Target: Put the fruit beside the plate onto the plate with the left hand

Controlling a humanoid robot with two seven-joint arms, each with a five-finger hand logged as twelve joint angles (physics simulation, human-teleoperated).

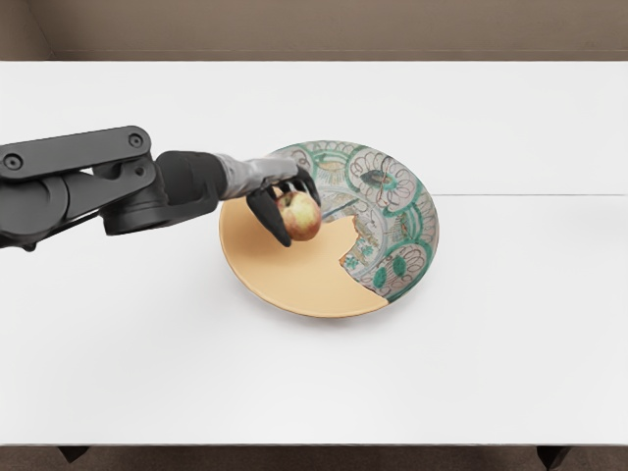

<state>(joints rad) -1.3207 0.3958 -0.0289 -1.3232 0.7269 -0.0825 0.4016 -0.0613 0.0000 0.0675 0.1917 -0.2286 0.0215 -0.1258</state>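
White table (510, 343): flat, spans the view; one seam runs from the plate's right side to the table's right edge; no other items noted on it.

Left arm (88, 186): enters from the picture's left edge, dark links, extended toward the table's centre; right arm not visible.

Plate (294, 280): round and shallow, lying flat near the table's centre; part plain orange, part patterned in green and white, with a ragged border between the two.

Left hand (280, 196): positioned over the plate's upper left area; dark fingers (270, 218) curled around the apple, gripping it from above and from the near side.

Apple (301, 215): yellow with a red blush, enclosed in the left hand, inside the plate's outline; whether it rests on the plate surface or hangs just above it cannot be determined from this angle.

Assessment: transfer is near completion; release and withdrawal remain.

Risks: if the apple is let go while clear of the surface, it may roll across the shallow dish and over the low rim; fingers opening unevenly could flick it sideways; a retreating finger could drag the apple back toward the near edge; downward pressure close to the rim could tip or shift the plate.
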